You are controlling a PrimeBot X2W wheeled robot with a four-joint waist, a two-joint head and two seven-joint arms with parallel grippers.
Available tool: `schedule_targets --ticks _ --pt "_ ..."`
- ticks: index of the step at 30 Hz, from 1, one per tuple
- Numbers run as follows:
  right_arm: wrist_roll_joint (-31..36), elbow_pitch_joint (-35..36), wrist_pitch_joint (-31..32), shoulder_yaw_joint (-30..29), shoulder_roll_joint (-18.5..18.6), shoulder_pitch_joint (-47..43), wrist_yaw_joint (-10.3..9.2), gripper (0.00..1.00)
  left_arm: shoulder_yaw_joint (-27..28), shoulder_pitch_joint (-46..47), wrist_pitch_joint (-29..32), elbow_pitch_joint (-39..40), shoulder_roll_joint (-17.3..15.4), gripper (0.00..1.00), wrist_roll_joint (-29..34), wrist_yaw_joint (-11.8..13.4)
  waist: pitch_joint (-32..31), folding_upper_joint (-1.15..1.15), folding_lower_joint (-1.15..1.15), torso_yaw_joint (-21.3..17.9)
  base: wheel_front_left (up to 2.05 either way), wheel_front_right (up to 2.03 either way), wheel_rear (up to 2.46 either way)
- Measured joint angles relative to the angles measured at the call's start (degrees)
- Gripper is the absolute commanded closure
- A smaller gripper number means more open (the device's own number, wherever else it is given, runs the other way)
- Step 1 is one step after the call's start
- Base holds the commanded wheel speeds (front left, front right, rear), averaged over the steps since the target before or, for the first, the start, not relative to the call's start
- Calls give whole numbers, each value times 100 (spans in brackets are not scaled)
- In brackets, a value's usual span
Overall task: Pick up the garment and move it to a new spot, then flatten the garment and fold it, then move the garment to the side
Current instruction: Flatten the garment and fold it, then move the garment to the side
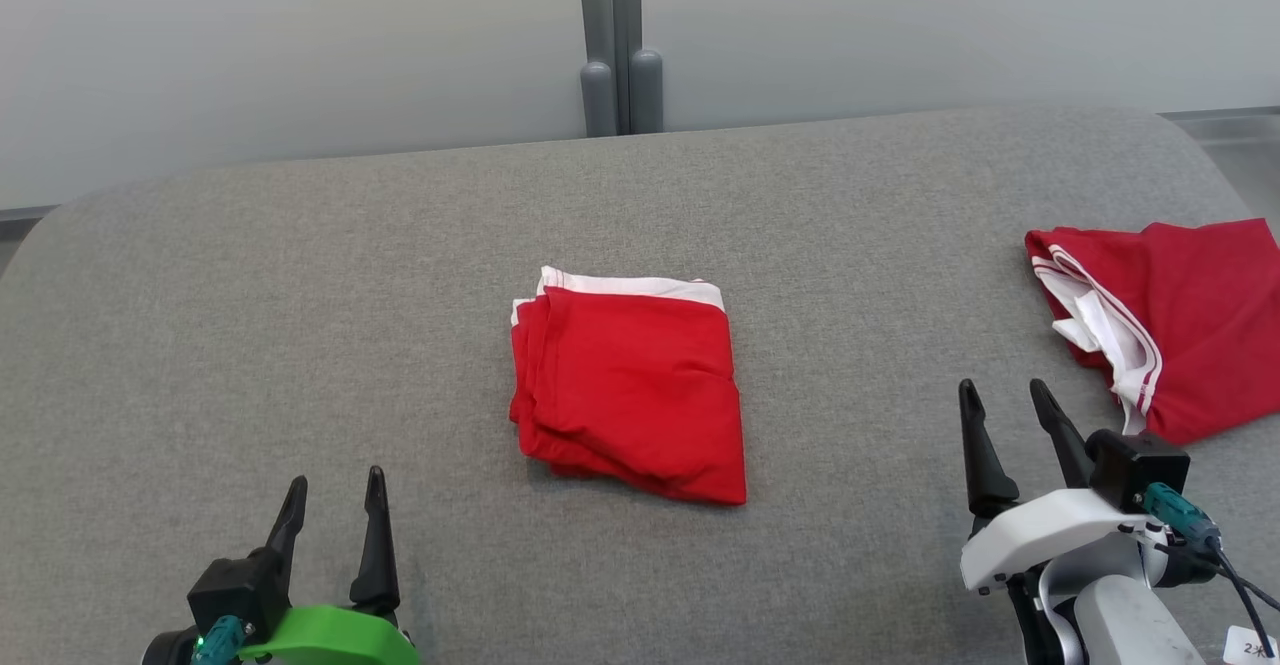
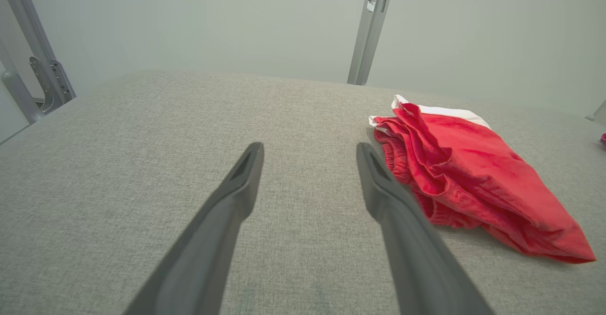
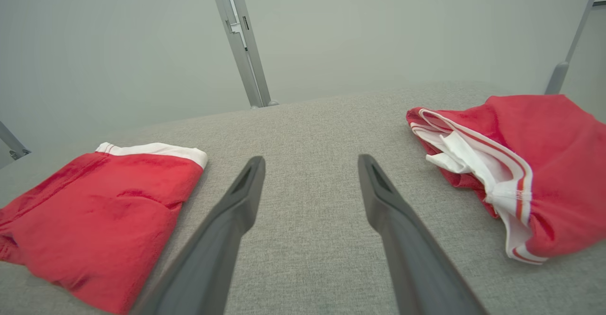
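Left claw [image 1: 336, 477]: nearest the head camera, at 7 o'clock; jaws spread wide and empty, bare tabletop [image 1: 300, 295] ahead of them.
Right claw [image 1: 1001, 385]: at 4 o'clock; jaws equally wide, gripping nothing, set between the two red pieces.
Garment [image 1: 630, 395]: red with a white band along its 12 o'clock edge; folded into a compact rectangle at the centre of the tabletop, well apart from both claws.
Second garment [image 1: 1190, 315]: red with white striped trim, loosely bunched at 3 o'clock and cut off by the picture's edge.
Stage (judged): fold looks complete; the move to the side is not yet done.
Handling (judged): light, soft and limp, not fragile; loose layers would slide and fan open if only the top one were lifted.
Hold (judged): pinch through the full stack at the 9 o'clock and 3 o'clock edges, one claw each.
Left wrist view adds: the layered, rumpled edges at the garment's 9 o'clock side, thicker than they seem from above.
Right wrist view adds: the garment's smooth top face, and red stripes in the second garment's trim.
Head view adds: both claws and both pieces together.
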State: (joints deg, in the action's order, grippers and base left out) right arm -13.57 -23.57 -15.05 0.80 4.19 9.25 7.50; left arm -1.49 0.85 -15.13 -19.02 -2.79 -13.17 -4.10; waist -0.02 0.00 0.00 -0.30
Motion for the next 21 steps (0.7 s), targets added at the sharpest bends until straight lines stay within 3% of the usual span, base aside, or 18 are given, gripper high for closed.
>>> schedule_targets --ticks 12,21 --pt "-35 -26 0 137 -62 41 0 0 -105 10 0 82 0 0 37 -30 145 0 0 237 0 0 0" --pt "-160 -371 0 342 -102 349 0 0 -431 217 0 187 0 0 7 -38 323 0 0 836 0 0 0"
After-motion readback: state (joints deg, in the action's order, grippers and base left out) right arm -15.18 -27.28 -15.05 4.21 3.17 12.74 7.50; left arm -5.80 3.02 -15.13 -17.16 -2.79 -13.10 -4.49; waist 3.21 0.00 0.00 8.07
